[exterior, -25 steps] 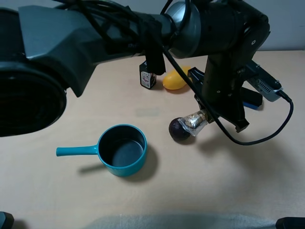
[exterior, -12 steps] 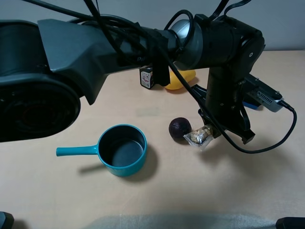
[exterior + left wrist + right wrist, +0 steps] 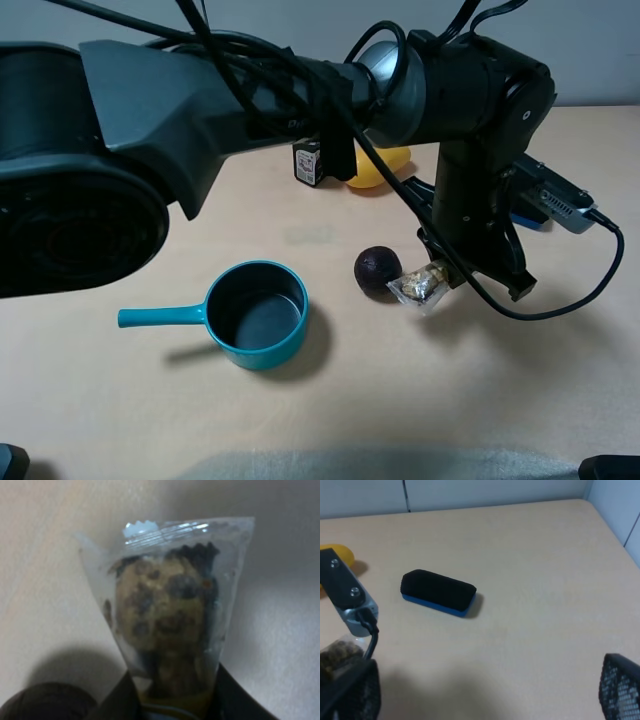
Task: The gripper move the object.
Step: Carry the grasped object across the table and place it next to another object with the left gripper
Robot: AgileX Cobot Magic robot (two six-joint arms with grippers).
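Has brought the object (image 3: 420, 288) down off the dark fruit (image 3: 377, 270): a second ago held higher, pressed against the fruit's upper side; now hangs low, just beside it, close over the counter (image 3: 400, 400), contact impossible to tell. Against half a second ago, shows almost no difference, so seems to have ended the descent. Grips one crinkly end in the left pincer (image 3: 447, 272), clamped tight on the wrapper. Probably needs only to set down and let go. Holds the right pincer (image 3: 485, 687) spread wide, with nothing in it.
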